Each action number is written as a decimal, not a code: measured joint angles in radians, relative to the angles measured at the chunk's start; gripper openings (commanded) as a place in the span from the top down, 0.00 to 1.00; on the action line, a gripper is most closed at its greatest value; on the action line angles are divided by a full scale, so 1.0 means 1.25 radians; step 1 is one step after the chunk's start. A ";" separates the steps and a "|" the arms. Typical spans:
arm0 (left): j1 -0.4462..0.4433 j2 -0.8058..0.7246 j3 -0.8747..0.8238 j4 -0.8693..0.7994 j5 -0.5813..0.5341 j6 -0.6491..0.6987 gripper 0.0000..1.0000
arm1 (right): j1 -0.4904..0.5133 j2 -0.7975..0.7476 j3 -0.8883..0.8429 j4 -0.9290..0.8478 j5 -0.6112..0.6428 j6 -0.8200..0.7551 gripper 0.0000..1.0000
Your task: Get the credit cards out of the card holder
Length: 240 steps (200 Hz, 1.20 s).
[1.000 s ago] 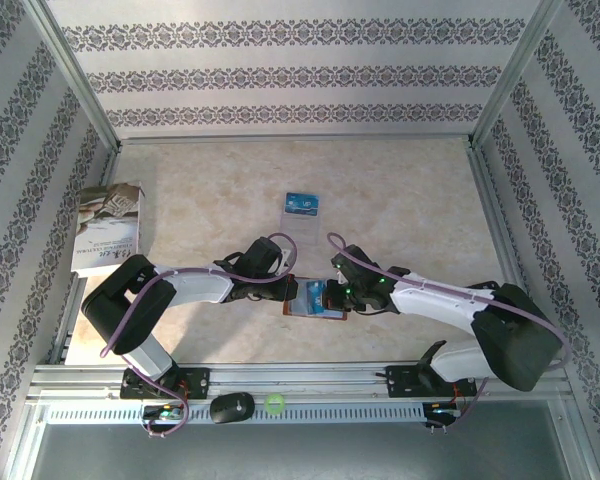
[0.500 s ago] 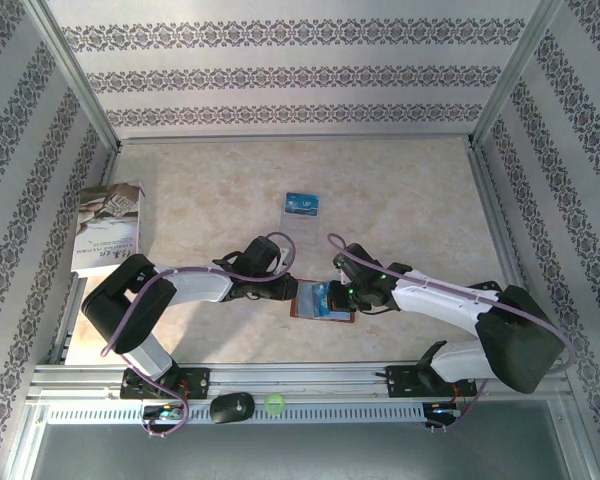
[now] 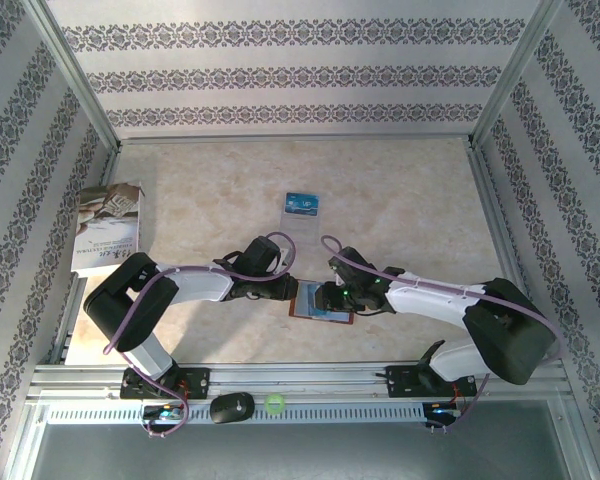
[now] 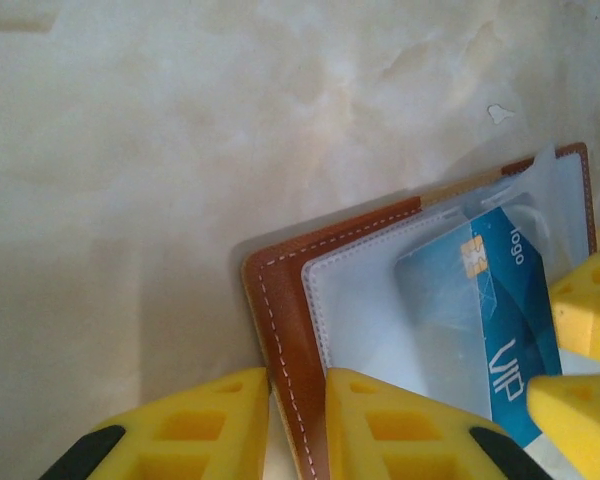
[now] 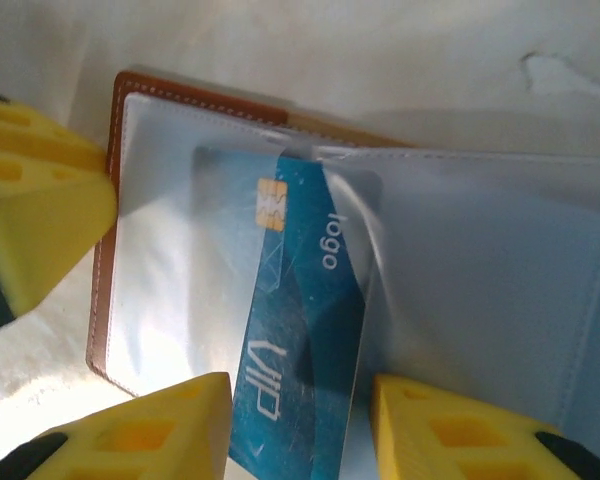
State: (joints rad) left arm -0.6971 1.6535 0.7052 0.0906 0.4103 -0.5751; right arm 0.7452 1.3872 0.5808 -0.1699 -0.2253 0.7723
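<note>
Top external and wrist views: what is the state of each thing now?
Reddish-brown leather card holder: open, flat on the table.
Blue rectangular VIP card: partly out of its clear pocket, tilted.
Second blue card: out, flat on the table.
Left gripper: slightly open, astride the holder's edge.
Right gripper: open, astride the VIP card.

My fingers (image 5: 140, 430) are yellow, black farther back; the card holder (image 4: 280, 330) is reddish-brown with pale stitching; the credit card (image 5: 300, 330) is blue, lettered white, chip gold; the table (image 3: 400, 200) is cream, marbled; the walls (image 3: 280, 75) show grey floral bands.
</note>
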 measured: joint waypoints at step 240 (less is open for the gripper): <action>0.010 0.006 -0.001 0.002 0.010 0.006 0.82 | -0.091 0.027 -0.197 0.511 0.047 0.299 0.83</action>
State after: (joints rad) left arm -0.6849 1.6611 0.7044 0.0929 0.4225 -0.5678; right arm 0.6312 1.4216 0.3340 0.4690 -0.1669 1.1461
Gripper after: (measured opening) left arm 0.181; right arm 0.215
